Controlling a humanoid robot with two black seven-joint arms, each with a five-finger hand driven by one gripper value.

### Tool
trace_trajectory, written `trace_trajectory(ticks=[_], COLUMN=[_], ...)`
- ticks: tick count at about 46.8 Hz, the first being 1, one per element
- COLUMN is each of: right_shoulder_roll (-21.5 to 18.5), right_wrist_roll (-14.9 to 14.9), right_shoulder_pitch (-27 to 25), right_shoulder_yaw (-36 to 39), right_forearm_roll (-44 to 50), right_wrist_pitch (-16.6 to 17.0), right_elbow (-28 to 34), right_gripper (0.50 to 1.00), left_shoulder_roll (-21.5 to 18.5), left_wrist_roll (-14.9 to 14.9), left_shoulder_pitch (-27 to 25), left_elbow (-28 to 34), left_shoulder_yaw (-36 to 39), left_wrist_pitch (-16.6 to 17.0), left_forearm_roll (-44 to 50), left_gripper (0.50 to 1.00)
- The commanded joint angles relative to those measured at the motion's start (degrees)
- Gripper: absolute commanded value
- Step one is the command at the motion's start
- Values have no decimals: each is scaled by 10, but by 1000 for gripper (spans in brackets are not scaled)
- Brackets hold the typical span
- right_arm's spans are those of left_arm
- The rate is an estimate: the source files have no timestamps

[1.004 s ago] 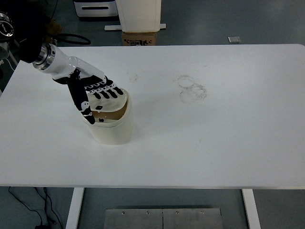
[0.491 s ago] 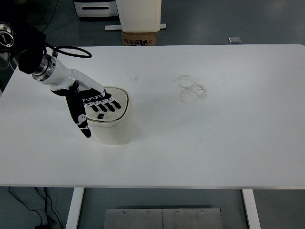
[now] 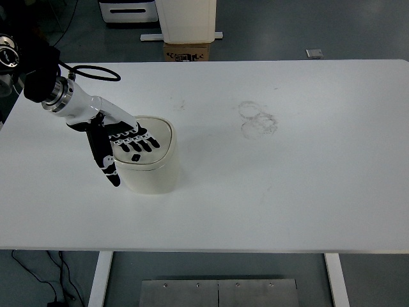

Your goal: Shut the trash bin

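A small cream trash bin [image 3: 152,174] stands on the white table [image 3: 287,179], left of centre. Its lid [image 3: 160,134] lies flat and level on the rim, with no gap showing. My left hand [image 3: 124,144] reaches in from the upper left and rests flat on the lid's left half. The fingers [image 3: 142,141] are stretched out across the lid and the thumb [image 3: 107,166] hangs down beside the bin's left wall. The hand holds nothing. My right arm does not show.
Faint ring marks [image 3: 257,119] stain the table right of the bin. A black cable [image 3: 96,69] loops at the table's far left edge. Beyond the far edge stand a cardboard box [image 3: 186,51] and a white cabinet [image 3: 186,19].
The lid was tilted up with the bin's inside showing one second ago; my left hand pressed it down and it now lies flat. The hand has slid slightly left.
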State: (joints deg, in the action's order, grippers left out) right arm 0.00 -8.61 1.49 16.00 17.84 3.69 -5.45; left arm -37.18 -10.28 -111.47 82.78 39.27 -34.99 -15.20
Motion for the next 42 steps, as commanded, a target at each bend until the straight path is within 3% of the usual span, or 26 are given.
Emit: trace_trajectory(ticks=[1,14,24,34,42], right_shoulder_roll=[0,0,0,0,0], right_wrist_roll=[0,0,0,0,0], right_shoulder_pitch=[0,0,0,0,0], right_shoulder_yaw=[0,0,0,0,0], right_forearm_roll=[0,0,0,0,0], right_wrist_pitch=[0,0,0,0,0], right_elbow=[0,0,0,0,0], right_gripper=[991,991,991,991,991], left_shoulder_roll=[-1,-4,-6,-38,-54], left_wrist_roll=[0,1,3,3,5], left_shoulder_pitch=[0,-12,-5,-1,35], left_elbow=[0,-37,-133,-221,-285], left_shoulder_yaw=[0,-11,-69,-100,-118], left_wrist_pitch=[0,0,0,0,0], left_forearm_roll=[0,2,11,74,127], left_gripper=[1000,1000,1000,1000,1000])
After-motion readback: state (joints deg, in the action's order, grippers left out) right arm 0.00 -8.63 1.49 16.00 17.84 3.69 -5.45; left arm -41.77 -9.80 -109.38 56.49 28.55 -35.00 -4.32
